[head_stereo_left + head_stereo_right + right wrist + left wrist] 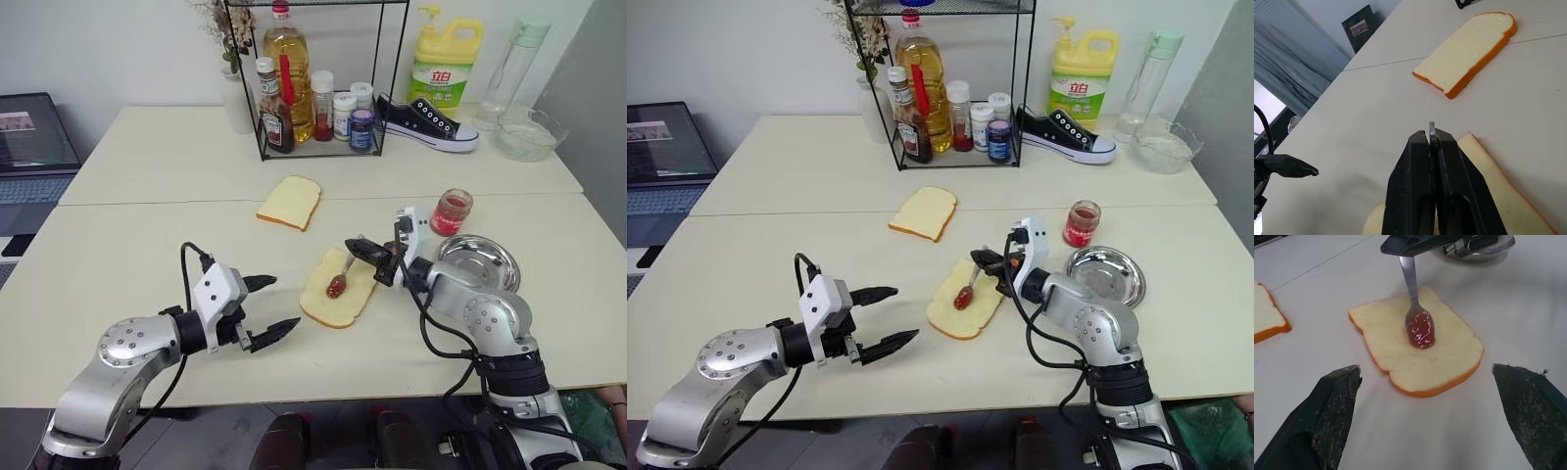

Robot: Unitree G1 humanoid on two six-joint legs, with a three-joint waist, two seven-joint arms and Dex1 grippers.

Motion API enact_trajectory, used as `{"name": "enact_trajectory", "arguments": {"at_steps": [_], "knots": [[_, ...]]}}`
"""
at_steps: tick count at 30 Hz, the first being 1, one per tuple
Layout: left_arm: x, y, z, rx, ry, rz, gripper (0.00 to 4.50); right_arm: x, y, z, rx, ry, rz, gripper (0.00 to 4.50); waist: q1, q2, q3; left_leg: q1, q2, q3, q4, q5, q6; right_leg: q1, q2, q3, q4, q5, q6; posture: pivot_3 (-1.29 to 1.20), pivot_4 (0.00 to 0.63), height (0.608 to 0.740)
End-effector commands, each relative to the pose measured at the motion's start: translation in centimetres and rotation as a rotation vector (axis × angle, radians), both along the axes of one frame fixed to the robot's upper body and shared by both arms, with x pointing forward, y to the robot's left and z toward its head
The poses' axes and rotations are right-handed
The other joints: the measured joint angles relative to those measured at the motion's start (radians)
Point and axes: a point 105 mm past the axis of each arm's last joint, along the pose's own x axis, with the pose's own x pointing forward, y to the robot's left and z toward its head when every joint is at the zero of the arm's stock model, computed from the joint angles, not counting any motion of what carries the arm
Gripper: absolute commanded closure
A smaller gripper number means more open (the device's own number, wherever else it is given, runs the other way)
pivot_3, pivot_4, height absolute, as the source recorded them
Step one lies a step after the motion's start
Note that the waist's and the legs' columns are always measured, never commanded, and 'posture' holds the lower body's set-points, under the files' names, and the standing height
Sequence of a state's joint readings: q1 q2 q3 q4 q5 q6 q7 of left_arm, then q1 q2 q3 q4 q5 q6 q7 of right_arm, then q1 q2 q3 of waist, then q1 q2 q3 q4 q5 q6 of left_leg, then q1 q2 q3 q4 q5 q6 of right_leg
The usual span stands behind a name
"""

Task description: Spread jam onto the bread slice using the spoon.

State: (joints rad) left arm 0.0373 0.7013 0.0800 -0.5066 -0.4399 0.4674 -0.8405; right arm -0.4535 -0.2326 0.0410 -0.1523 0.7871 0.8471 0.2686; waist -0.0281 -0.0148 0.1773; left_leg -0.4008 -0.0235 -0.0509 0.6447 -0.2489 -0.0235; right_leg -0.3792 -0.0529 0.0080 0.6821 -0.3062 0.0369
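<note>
The bread slice (pixel 355 303) lies flat mid-table, pale yellow with a tan crust. The spoon (pixel 345 271) slants down onto it, its bowl resting on the slice's middle with a glossy red blob of jam (pixel 1421 330) in it. My right gripper (pixel 358 248) is shut on the spoon's thin handle, just past the slice's far edge. The jam jar (pixel 452 211) stands behind that gripper, to the right. My left gripper (pixel 284 304) hangs open near the slice's left side, empty, and its fingers (pixel 1334 411) frame the slice in the left wrist view.
A smaller clean slice (pixel 290 202) lies farther back. A round steel dish (pixel 479 261) sits right of the right arm. At the back stand a wire rack of bottles (pixel 318 88), a shoe (pixel 426 122), a detergent bottle (pixel 446 64) and a glass bowl (pixel 529 134). A laptop (pixel 34 137) sits far left.
</note>
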Motion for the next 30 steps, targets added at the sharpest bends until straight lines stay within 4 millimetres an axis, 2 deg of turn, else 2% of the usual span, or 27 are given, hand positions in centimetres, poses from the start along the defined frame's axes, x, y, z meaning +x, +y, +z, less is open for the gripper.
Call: {"name": "enact_trajectory", "arguments": {"at_steps": [1,6,12,16,19,25,30], "knots": [[0.2,-0.4,0.9,-0.006,-0.047,-0.02,0.0,0.9,-1.5,1.0,-0.014,-0.048,-0.058,4.49,0.0,0.0,0.0,0.0,0.0,0.0,0.0,0.0,0.0,0.0,0.0,0.0,0.0,0.0,0.0,0.0,0.15,0.74],[0.6,-0.6,1.1,-0.01,-0.05,-0.032,0.0,1.6,-2.7,2.0,0.025,-0.046,-0.099,4.49,0.001,0.0,0.0,0.0,0.0,0.0,0.0,0.0,0.0,0.0,0.0,0.0,0.0,0.0,0.0,0.0,0.15,0.74],[1.0,-0.6,1.2,-0.012,-0.05,-0.039,0.0,1.6,-3.5,2.4,0.179,0.055,-0.123,4.49,-0.001,0.0,0.0,0.0,0.0,0.0,0.0,0.0,0.0,0.0,0.0,0.0,0.0,0.0,0.0,0.0,0.15,0.74],[1.1,-0.6,1.3,-0.01,-0.045,-0.045,0.0,0.9,-3.5,2.9,0.426,0.184,-0.082,4.49,-0.001,0.0,0.0,0.0,0.0,0.0,-0.001,0.0,0.0,0.0,0.0,0.0,0.0,0.0,0.0,0.0,0.15,0.74],[1.1,-0.5,1.3,-0.008,-0.042,-0.047,0.0,0.3,-3.4,3.0,0.545,0.252,-0.042,4.49,-0.002,0.0,0.0,0.0,0.0,0.0,-0.001,0.0,0.0,0.0,0.0,0.0,0.0,0.0,0.0,0.0,0.15,0.74],[0.9,-0.4,1.2,-0.005,-0.035,-0.05,0.0,-0.8,-1.9,0.1,0.567,0.371,0.01,4.49,-0.003,0.0,0.0,0.0,0.0,0.0,-0.001,0.0,0.0,0.0,0.0,0.0,0.0,0.0,0.0,0.0,0.15,0.74],[0.6,-0.5,1.1,-0.005,-0.03,-0.049,0.0,-0.1,-1.2,-1.3,0.581,0.411,0.012,4.49,-0.004,0.0,0.0,0.0,0.0,0.0,-0.001,0.0,0.0,0.0,0.001,0.0,0.0,0.0,0.0,0.0,0.15,0.74]]}}
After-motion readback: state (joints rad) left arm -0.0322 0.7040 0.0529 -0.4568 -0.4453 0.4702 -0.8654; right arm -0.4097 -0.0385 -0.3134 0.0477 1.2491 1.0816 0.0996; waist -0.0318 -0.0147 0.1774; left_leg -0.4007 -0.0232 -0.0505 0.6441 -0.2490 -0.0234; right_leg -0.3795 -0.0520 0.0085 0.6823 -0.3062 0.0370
